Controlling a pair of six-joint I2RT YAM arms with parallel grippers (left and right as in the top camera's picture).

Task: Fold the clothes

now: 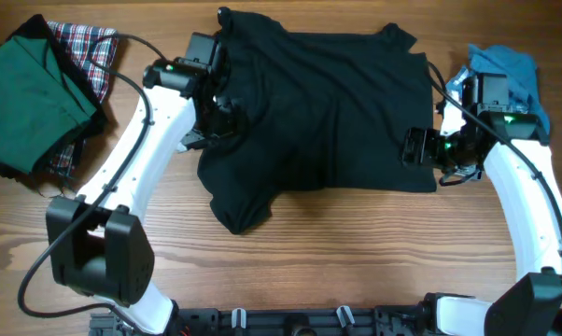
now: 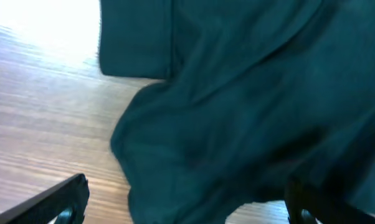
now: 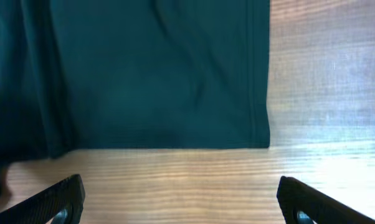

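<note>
The black shirt (image 1: 328, 112) lies spread in the middle of the wooden table (image 1: 356, 252), its long axis running left to right and a straight hemmed edge toward the right arm. The left gripper (image 2: 186, 186) hangs over its rumpled left side, fingers wide apart, holding nothing. The right gripper (image 3: 180, 183), equally wide and holding nothing, hangs over the shirt's right end. A blue garment (image 1: 510, 70) lies at the far right.
</note>
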